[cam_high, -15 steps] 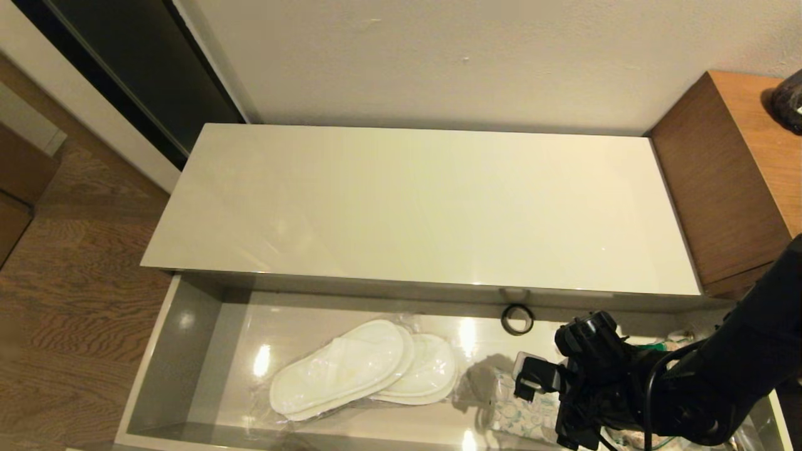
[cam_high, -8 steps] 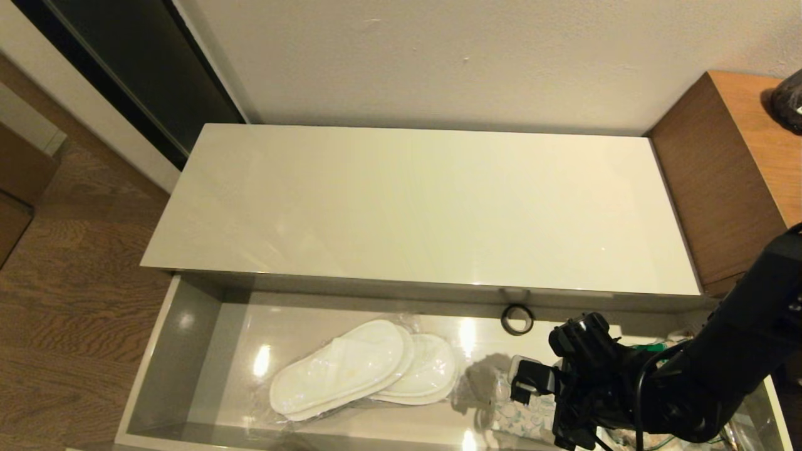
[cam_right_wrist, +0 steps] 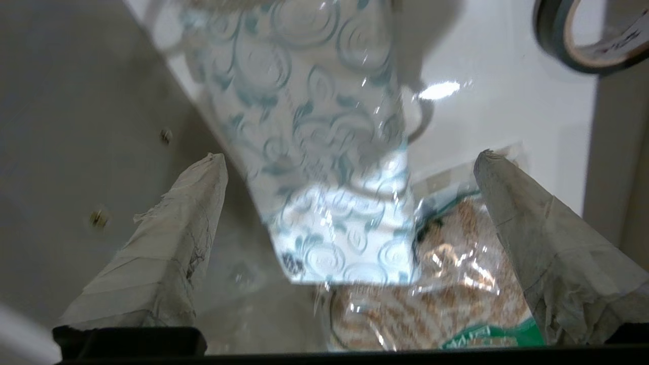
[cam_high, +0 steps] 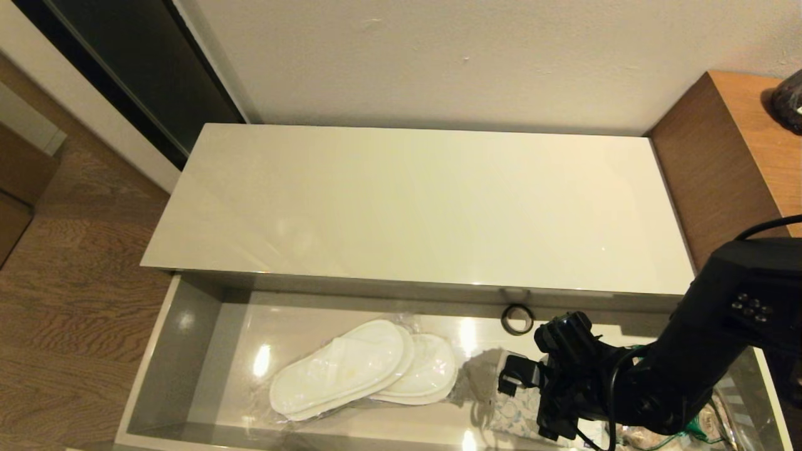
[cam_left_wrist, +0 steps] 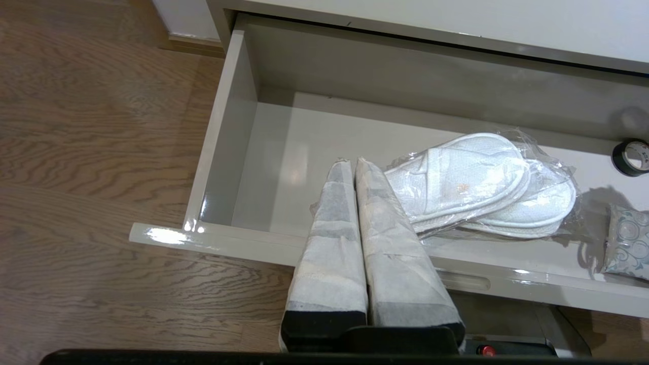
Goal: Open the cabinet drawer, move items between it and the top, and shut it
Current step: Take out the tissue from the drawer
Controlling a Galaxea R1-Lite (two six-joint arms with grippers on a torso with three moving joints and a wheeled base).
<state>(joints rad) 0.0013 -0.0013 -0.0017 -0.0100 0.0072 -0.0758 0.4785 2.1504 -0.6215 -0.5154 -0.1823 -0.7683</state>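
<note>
- Grey-beige inside of the cabinet drawer [cam_high: 188, 351] is partly visible: it stands pulled out toward the near side, under the glossy cream top [cam_high: 413, 207], which carries nothing.
- In the last second the right claw [cam_high: 523, 391] has moved left along the right part of the drawer, and it has come down a little.
- Its two wrapped fingers [cam_right_wrist: 167, 243] are spread wide, one on each side of the patterned tissue pack [cam_right_wrist: 324, 152]. They hold nothing yet, and I cannot tell if they touch it.
- I judge this means the pick of the tissue pack is now being lined up; the closing comes next.
- A brown snack bag [cam_right_wrist: 441, 304] lies just under the near end of the pack, so the claw could catch it too.
- The wrapped slippers [cam_high: 369, 366] lie in the middle of the drawer, not moved, and the small black ring [cam_high: 517, 319] sits at the far wall.
- The left claw [cam_left_wrist: 350, 167] hangs over the near front of the drawer, fingers pressed together and empty.
</note>
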